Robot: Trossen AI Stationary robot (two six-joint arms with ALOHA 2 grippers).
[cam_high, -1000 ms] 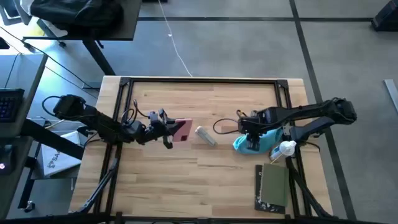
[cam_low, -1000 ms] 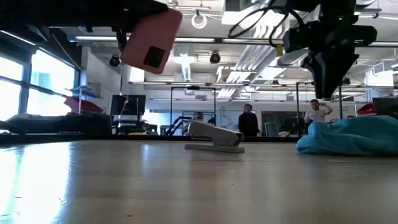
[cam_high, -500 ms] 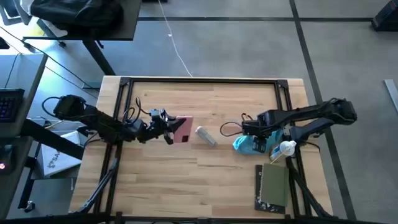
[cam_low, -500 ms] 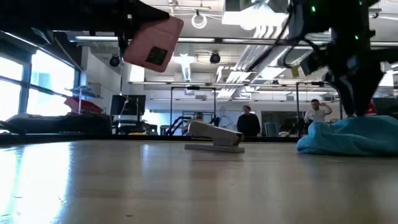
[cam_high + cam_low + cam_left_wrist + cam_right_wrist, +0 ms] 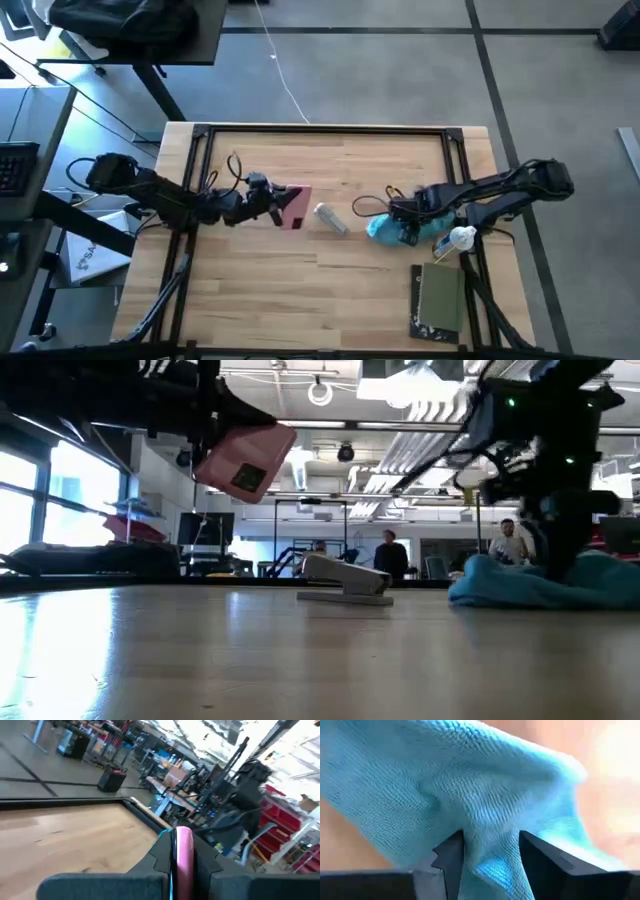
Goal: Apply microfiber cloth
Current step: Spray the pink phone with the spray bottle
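The light-blue microfiber cloth (image 5: pixel 385 229) lies bunched on the table's right half, also seen in the low view (image 5: pixel 510 582). My right gripper (image 5: pixel 406 222) is down in it, open around a bunch of it (image 5: pixel 490 855). My left gripper (image 5: pixel 274 205) is left of centre, shut on a flat pink thing (image 5: pixel 292 206) with a dark square on one face (image 5: pixel 245 462), held well above the table. My left gripper pinches the pink thing between its two fingers (image 5: pixel 160 856), one on each broad face, near one end (image 5: pixel 183 851). The fingers come level from the table's left. The pink thing is lifted clear and tilted. My right gripper has a raised fold of the cloth (image 5: pixel 487 837) between its two fingers (image 5: pixel 449 860), coming from above and pointing down. The cloth's remaining part lies slack on the table.
A pale grey oblong thing (image 5: pixel 331 217) lies at the table's middle between the two grippers. A small white bottle (image 5: pixel 458 240) stands just right of the cloth. A dark olive-green book (image 5: pixel 440 300) lies near the front right corner. People stand far off in the room.
My right gripper has come down from above the cloth into it, and the cloth's left edge has shifted a little toward the table's left. My left gripper has turned, so the pink thing now lies more level and shows narrower from above.
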